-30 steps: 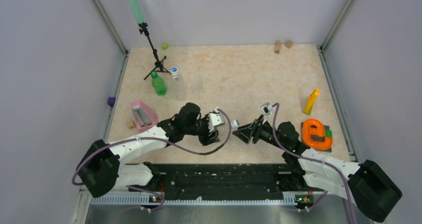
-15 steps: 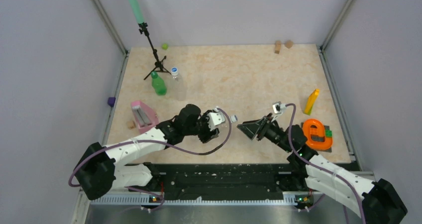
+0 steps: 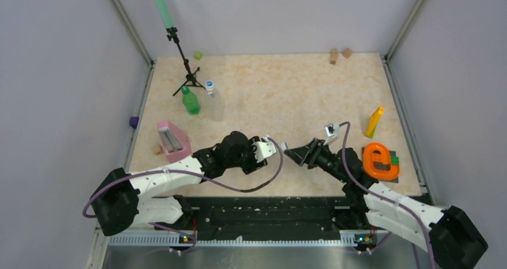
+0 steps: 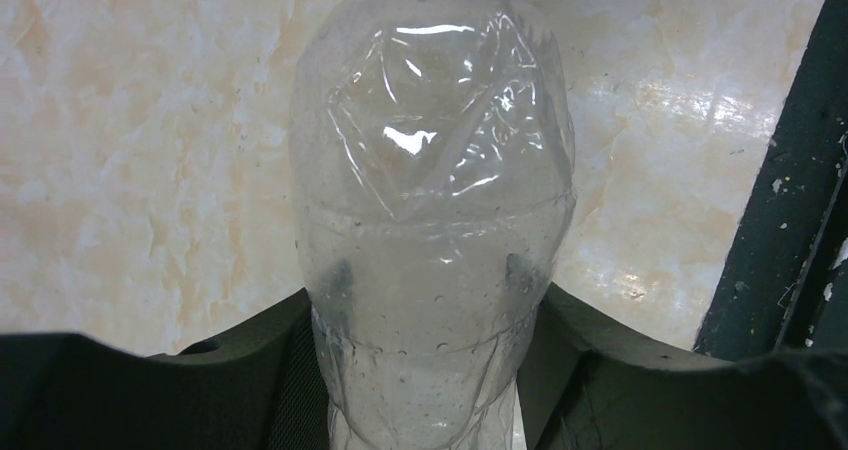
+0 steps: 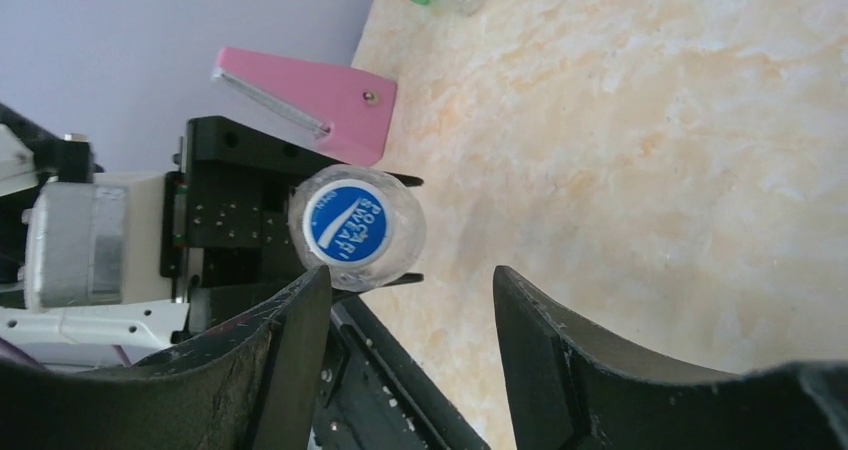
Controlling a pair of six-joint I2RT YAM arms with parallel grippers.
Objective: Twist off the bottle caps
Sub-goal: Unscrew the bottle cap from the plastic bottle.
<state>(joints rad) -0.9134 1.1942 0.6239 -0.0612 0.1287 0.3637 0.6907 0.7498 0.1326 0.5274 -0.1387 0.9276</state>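
Pale marbled tabletop (image 3: 287,89) lies under both arms, with grey walls around it. At its near middle the left gripper (image 4: 425,390) is clamped on the lower body of a crumpled clear bottle (image 4: 430,170), with a dark finger (image 4: 240,370) pressed against each side. The bottle is held off the surface and its neck points to the right, toward the other arm. Its blue cap (image 5: 345,223) sits on the neck and faces the right gripper (image 5: 408,280), whose jaws stand apart with nothing between them. The cap lies just beyond the tip of one finger (image 5: 285,350); whether the two touch cannot be told.

Just beside the left arm, toward the left wall, rests a pink wedge (image 3: 172,138). Farther back on the left, a green bottle (image 3: 191,103) with a dark green cap (image 3: 185,89) and a second clear bottle (image 3: 213,104) with its own blue cap (image 3: 210,84) stand upright side by side, close to the feet of a black tripod (image 3: 186,75). To the right of the right arm lie an orange ring (image 3: 379,160) and, behind it, a yellow block (image 3: 374,121)
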